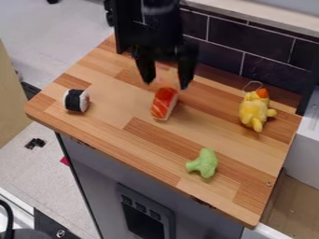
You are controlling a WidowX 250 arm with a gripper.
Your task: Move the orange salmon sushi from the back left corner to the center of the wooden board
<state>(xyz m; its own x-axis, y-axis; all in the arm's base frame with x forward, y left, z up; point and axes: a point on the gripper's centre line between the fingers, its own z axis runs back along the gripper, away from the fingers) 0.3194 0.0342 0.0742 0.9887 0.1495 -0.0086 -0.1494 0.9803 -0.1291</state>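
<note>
The black gripper [166,84] hangs over the back middle of the wooden counter, its two fingers spread apart with nothing held between them. Just below and in front of the fingertips lies an orange-and-white salmon sushi piece [164,103]. To the left sits a white roll with a black band [76,100]. A yellow plush chick [254,110] with an orange top and a wire loop lies at the right. Nearer the front edge is a green broccoli toy [203,163].
The wooden counter [112,122] has a dark tiled wall [249,43] along its back. A white box-like unit [306,149] adjoins its right side, and a grey cabinet front with a dark panel stands below the front edge.
</note>
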